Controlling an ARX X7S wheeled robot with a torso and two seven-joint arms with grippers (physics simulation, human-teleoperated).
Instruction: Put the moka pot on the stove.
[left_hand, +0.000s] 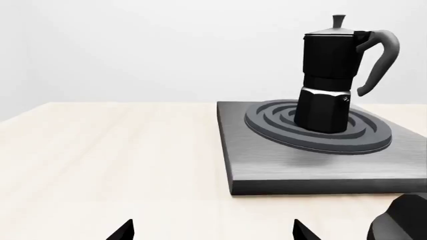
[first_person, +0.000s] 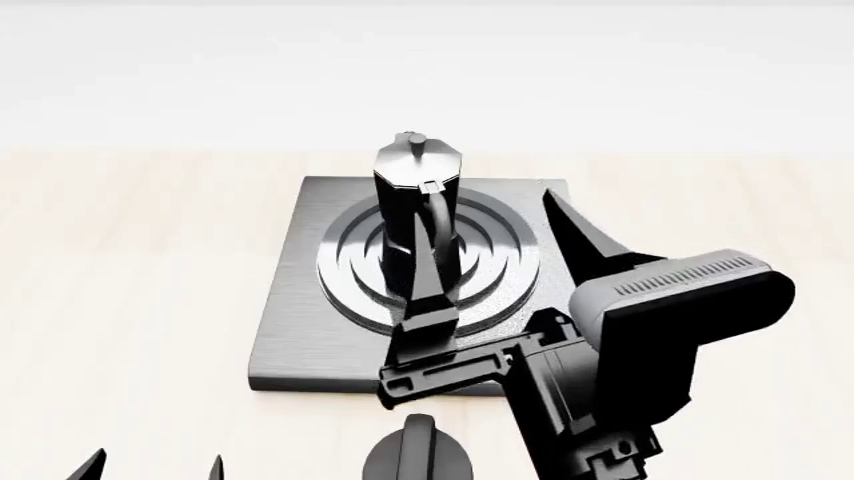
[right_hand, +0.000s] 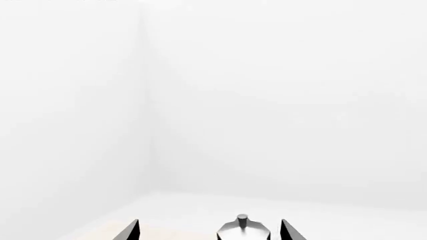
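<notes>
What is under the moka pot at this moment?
The moka pot stands upright on the ring burner at the centre of the stove, which lies on the wooden table. The burner's middle is covered by the pot's base.

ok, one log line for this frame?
black faceted moka pot: upright on ring burner | brushed-grey square stove: on table | right pincer: open, in front of pot, not gripping | left pincer: open, apart

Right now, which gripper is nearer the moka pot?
Right. The right gripper hangs open just in front of the moka pot on the stove; the left gripper sits low, well off the stove.
</notes>
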